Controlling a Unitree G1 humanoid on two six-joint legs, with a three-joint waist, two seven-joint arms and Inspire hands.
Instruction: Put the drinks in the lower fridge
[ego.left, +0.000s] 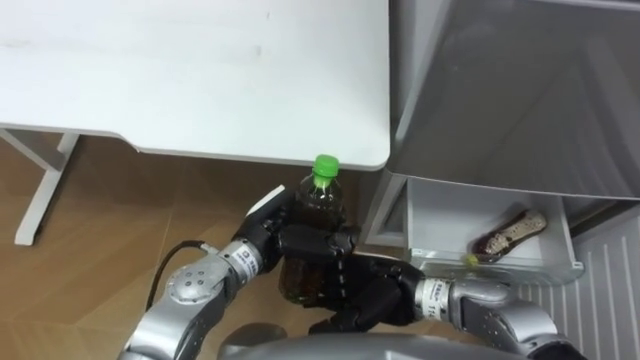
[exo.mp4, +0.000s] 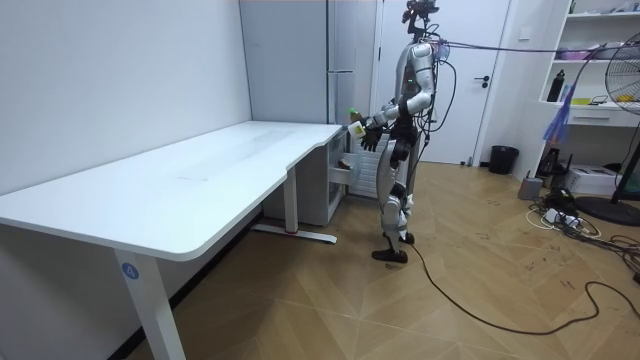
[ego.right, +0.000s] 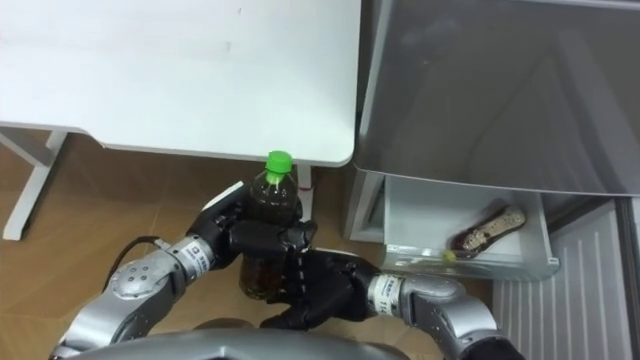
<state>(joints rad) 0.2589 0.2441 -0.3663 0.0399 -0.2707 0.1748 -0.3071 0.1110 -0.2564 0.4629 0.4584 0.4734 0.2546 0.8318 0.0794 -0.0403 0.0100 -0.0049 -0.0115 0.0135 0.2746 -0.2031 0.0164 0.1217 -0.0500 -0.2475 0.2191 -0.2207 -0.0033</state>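
Your left hand holds the green-capped bottle, fingers curled round it, right hand open close by, beside the open fridge drawer.

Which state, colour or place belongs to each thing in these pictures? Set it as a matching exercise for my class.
Things:
1. bottle
2. cap
3. drawer
4. table

Descriptions:
a. pulled open, with something lying inside
b. stands to the robot's left of the fridge
c. held upright, the left robot hand curled round it
d. green

Right pairs: 1-c, 2-d, 3-a, 4-b
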